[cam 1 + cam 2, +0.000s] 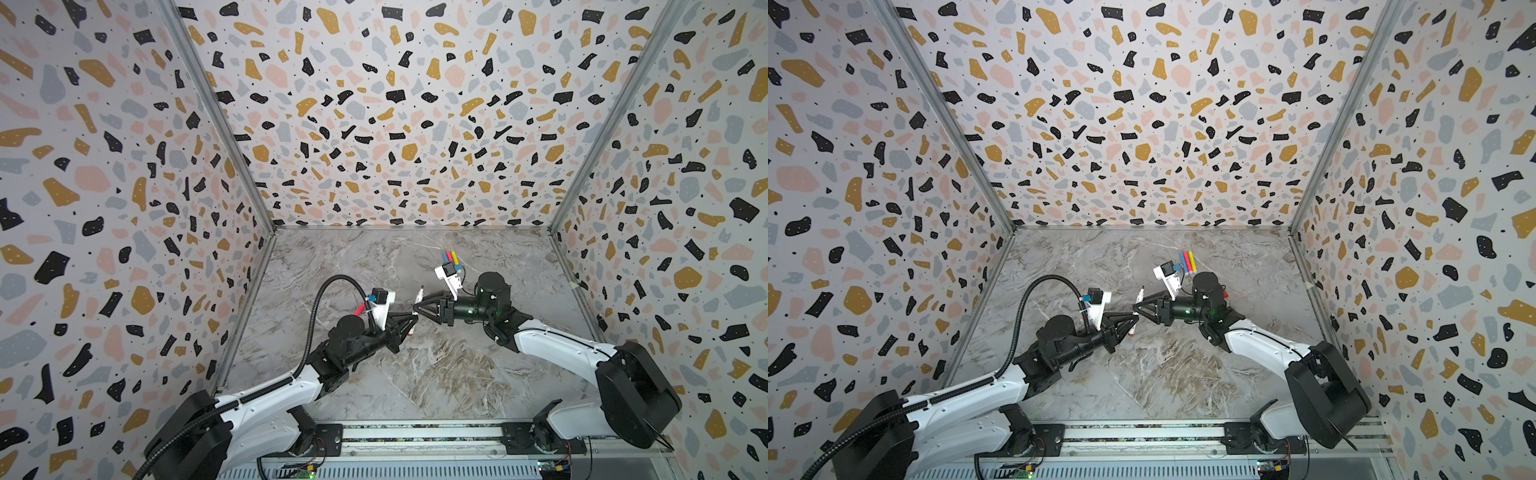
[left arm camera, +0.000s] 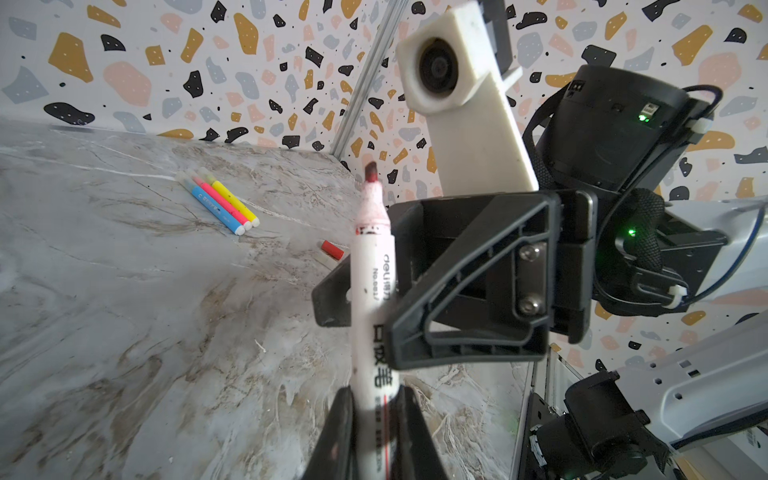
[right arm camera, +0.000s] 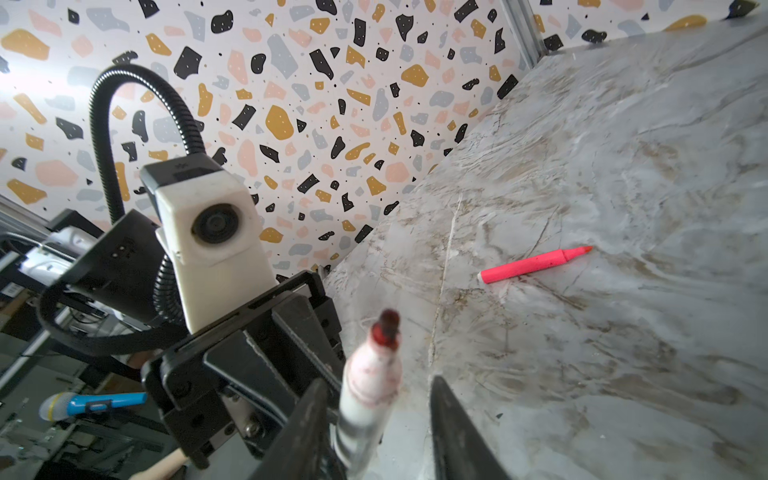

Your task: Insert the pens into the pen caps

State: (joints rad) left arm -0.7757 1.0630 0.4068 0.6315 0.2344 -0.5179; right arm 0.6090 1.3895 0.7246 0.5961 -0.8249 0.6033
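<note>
My left gripper (image 1: 413, 318) (image 2: 374, 399) is shut on the lower barrel of a white pen (image 1: 419, 297) (image 1: 1140, 296) (image 2: 372, 270) with dark print, holding it upright and slightly tilted with its red-stained tip up. My right gripper (image 1: 415, 309) (image 3: 378, 380) straddles the same pen (image 3: 370, 386) higher up. One finger is against the barrel and a gap shows on the other side. Yellow, pink and blue pens (image 1: 451, 257) (image 2: 220, 201) lie side by side at the back. Another pink-red pen (image 1: 359, 309) (image 3: 536, 264) lies uncapped on the left. A red pen cap (image 2: 331, 249) (image 1: 1225, 292) lies beside the right arm.
Patterned walls (image 1: 124, 208) close in the marble table (image 1: 415, 374) on three sides. A metal rail (image 1: 415, 432) carrying both arm bases runs along the front edge. A black cable hose (image 1: 320, 307) arches over the left arm.
</note>
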